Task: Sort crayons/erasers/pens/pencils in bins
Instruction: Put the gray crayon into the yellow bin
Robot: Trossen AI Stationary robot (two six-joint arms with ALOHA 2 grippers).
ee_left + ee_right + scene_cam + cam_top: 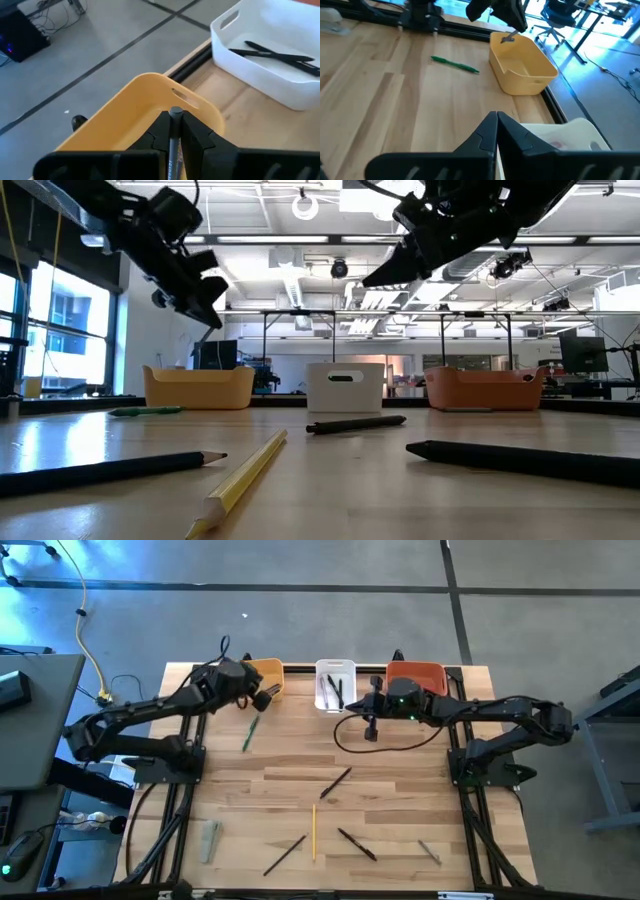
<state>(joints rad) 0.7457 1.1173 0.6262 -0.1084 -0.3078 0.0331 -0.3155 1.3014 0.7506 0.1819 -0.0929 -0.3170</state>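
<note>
My left gripper (pixel 265 698) hangs over the yellow-orange bin (pixel 268 672), shut on a slim grey stick (pixel 175 131) with lettering; pen or pencil, I cannot tell. My right gripper (pixel 496 118) is shut and empty, raised just on the near side of the white bin (pixel 335 683) and pointing toward the table's left. Two black pens (pixel 277 54) lie in the white bin. The red-orange bin (pixel 418 675) stands to its right. A green pen (pixel 250 732) lies flat on the table near the yellow-orange bin. My left gripper pinches the grey stick between its two fingers. The stick runs along the fingers, and its round end (pixel 175 112) pokes out just past the fingertips. It is lifted clear, with a short piece (pixel 509 38) hanging over the yellow-orange bin's inside.
Black pens (pixel 335 782) (pixel 285 855) (pixel 357 844), a yellow pencil (pixel 313 830), a small grey stick (pixel 428 852) and a pale eraser (pixel 208 840) lie scattered on the table's near half. A black cable (pixel 390 745) loops below my right arm. The table's middle has a black pen on it.
</note>
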